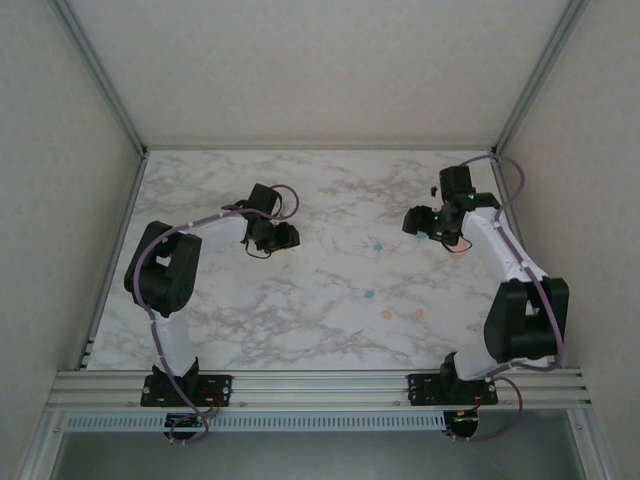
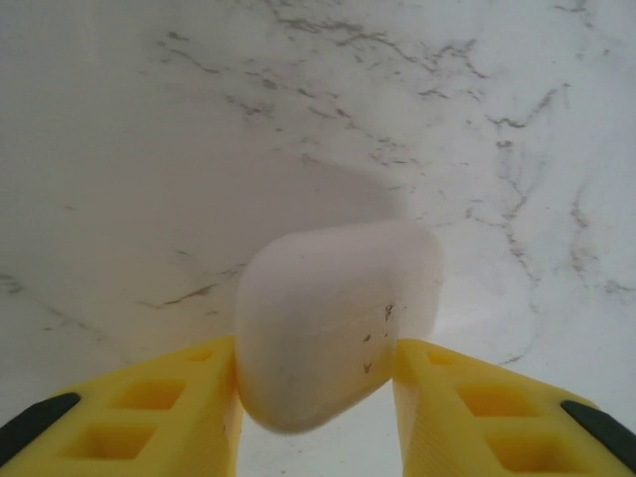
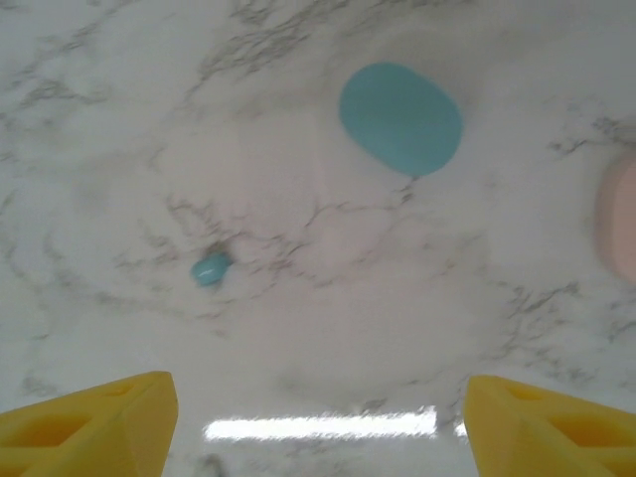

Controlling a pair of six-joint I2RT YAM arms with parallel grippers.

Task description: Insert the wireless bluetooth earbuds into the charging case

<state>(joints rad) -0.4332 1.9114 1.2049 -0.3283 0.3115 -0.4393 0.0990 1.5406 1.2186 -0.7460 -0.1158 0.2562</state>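
"Left wrist view first," says Mira. "What does that arm have?"

"The left gripper (image 2: 316, 350) has its yellow fingers (image 2: 149, 407) opening on either side of a white rounded plastic case (image 2: 338, 298), which seems to be resting on the marble table (image 2: 149, 149). I can't tell from here whether its lid is open."

"And the right?"

"The right gripper (image 3: 320, 397) hangs over the table's right half, fingers well apart, with nothing between them. In its view a tiny teal plastic earbud (image 3: 211, 268) lies ahead and to the left, alone on the marble. Farther on sits a teal oval case (image 3: 400, 119), and a pale pink rounded case (image 3: 618, 219) is cut by the frame edge."

"So the step is picking up that bud?"

"No, the teal case, by my reading. The bud is far smaller than a finger, so for that I'd centre the gap over it and come straight down until the tips almost touch the marble. Then close slowly. A fast or off-centre pinch would likely flick so light a pebble away."

"Anything else loose?"

"From above, two tiny pink earbuds (image 1: 387, 314) lie close to the table's near edge, towards the right arm's base. White ones I can't make out against the marble."
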